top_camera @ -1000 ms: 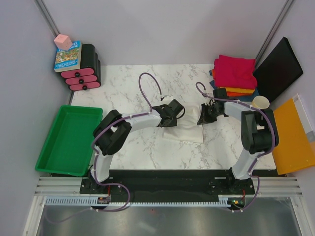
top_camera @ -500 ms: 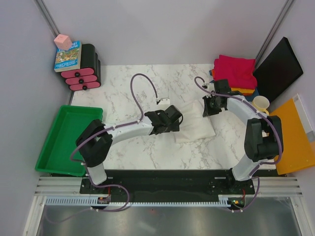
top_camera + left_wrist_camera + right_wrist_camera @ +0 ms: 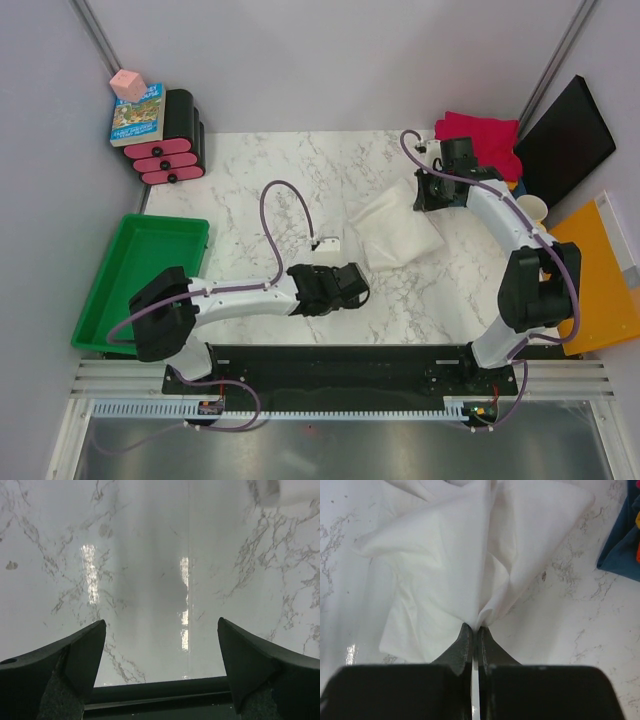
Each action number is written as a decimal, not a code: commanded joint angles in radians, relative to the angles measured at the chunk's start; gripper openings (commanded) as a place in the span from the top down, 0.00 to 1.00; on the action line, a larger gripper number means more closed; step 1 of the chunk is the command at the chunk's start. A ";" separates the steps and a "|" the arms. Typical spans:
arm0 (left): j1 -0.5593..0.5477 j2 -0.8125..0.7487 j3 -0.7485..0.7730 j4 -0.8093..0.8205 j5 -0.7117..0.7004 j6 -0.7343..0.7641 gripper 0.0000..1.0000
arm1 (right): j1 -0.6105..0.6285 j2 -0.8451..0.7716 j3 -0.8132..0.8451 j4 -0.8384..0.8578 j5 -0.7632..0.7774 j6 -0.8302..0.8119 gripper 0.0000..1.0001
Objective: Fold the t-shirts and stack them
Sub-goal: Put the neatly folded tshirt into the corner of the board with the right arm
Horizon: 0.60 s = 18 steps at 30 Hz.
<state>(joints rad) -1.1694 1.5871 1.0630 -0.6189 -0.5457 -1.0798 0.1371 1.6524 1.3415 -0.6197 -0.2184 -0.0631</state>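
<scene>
The folded off-white t-shirt [image 3: 395,233] [image 3: 470,565] lies bunched on the marble right of centre, one edge lifted toward the back right. My right gripper [image 3: 426,192] [image 3: 474,626] is shut on that edge, cloth pinched between its tips. The magenta folded t-shirt [image 3: 482,145] tops a stack at the back right; a dark blue one [image 3: 622,545] shows beneath it in the right wrist view. My left gripper [image 3: 352,287] [image 3: 161,630] hangs open over bare marble near the front, nothing between its fingers, apart from the shirt.
A green tray [image 3: 140,285] sits at the left. Black-and-pink drawers [image 3: 172,140] with a book stand back left. A paper cup [image 3: 530,210], a black board [image 3: 565,140] and an orange-yellow board [image 3: 595,285] line the right side.
My left gripper opened, let go of the off-white shirt and drew back toward the front. My right gripper dragged the shirt toward the back right stack.
</scene>
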 commanded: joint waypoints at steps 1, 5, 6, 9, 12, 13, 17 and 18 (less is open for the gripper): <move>-0.059 0.000 -0.008 -0.067 -0.060 -0.157 0.00 | -0.005 0.027 0.148 0.020 0.008 0.025 1.00; -0.096 0.025 0.017 -0.120 -0.068 -0.221 0.01 | -0.004 0.131 0.309 -0.014 0.039 0.016 1.00; -0.104 0.030 0.020 -0.130 -0.075 -0.232 0.01 | -0.004 0.151 0.344 -0.023 0.050 0.010 1.00; -0.125 0.031 0.025 -0.169 -0.085 -0.278 0.00 | -0.008 0.237 0.493 -0.063 0.085 -0.010 1.00; -0.145 0.034 0.022 -0.202 -0.086 -0.327 0.01 | -0.014 0.319 0.631 -0.098 0.106 -0.027 1.00; -0.154 0.037 0.020 -0.208 -0.086 -0.336 0.01 | -0.014 0.339 0.694 -0.106 0.112 -0.032 1.00; -0.176 0.054 0.022 -0.251 -0.080 -0.405 0.01 | -0.019 0.427 0.818 -0.132 0.151 -0.061 1.00; -0.180 0.059 0.023 -0.268 -0.079 -0.414 0.00 | -0.021 0.440 0.840 -0.133 0.158 -0.067 1.00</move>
<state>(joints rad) -1.3254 1.6245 1.0546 -0.8162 -0.5758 -1.3636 0.1238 2.0464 2.0552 -0.7307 -0.1135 -0.0914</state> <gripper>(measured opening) 0.993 0.021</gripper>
